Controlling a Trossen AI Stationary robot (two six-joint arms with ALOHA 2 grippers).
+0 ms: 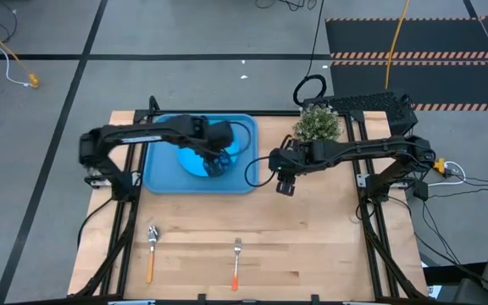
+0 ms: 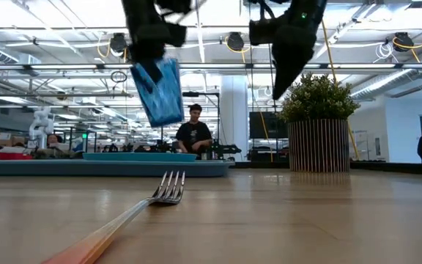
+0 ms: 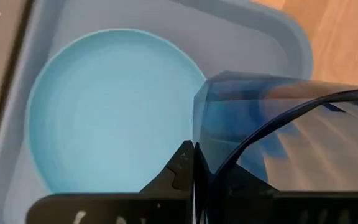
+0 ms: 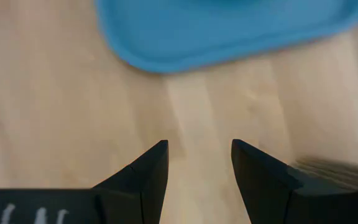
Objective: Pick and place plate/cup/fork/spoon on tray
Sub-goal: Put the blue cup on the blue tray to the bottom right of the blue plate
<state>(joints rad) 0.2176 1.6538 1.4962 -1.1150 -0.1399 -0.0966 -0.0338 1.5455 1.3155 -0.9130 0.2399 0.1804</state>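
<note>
- Five task things remain in play; largest is the tray, lying far-left on the worktop, rigid with a raised rim.
- Next, the plate lies flat inside the tray: stiff, light plastic, likely slick.
- Smaller, the cup hangs above the tray, pinched by its wall in the left tool, whose jaws are closed on it; thin and translucent, it looks light and easily slipped.
- Right tool hovers just right of the tray, jaws parted, empty.
- Spoon and fork lie near, well apart; slim handles suit a mid-handle pinch.
</note>
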